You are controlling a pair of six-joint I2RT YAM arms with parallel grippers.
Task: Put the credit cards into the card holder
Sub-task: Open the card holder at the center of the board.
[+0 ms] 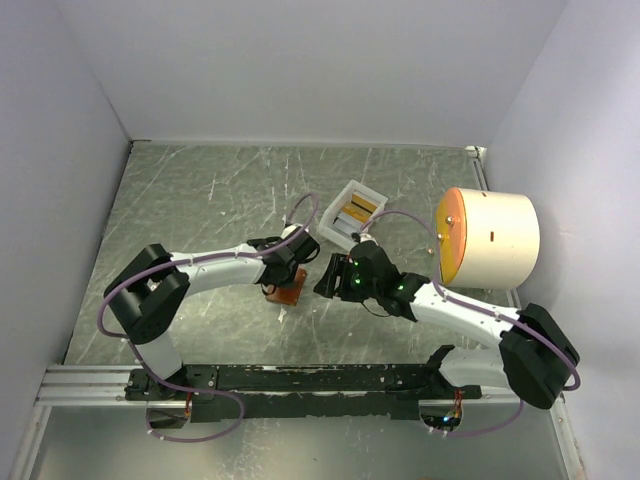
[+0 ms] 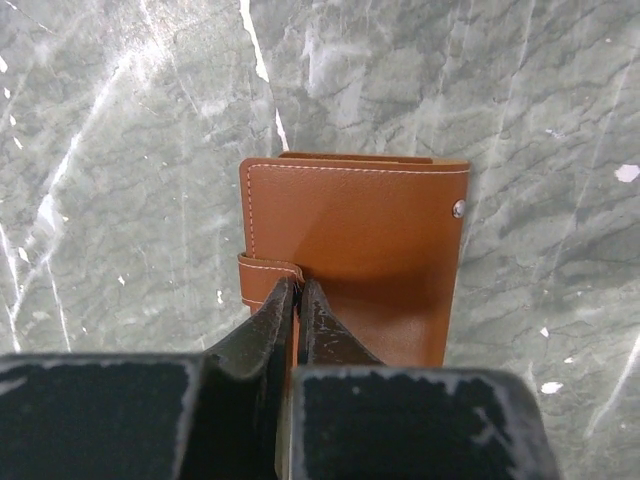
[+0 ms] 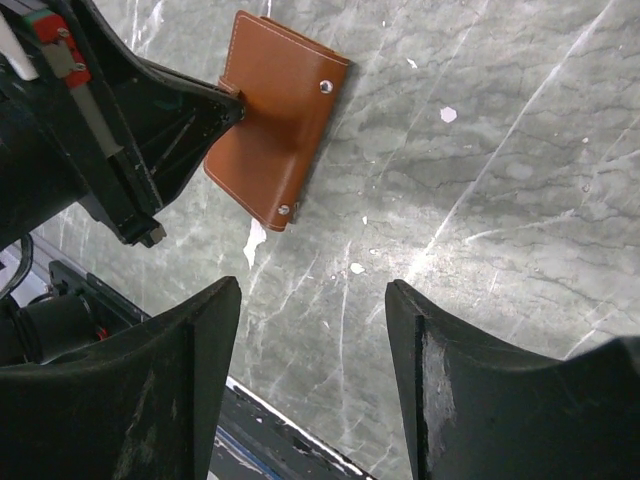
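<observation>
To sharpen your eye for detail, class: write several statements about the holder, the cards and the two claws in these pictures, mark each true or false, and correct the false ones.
1. The holder is closed. True.
2. The left claw hangs open above the holder. False: it is shut on the holder's tab.
3. The right claw grips a card. False: it is open and empty.
4. The cards lie in the white tray. True.
</observation>
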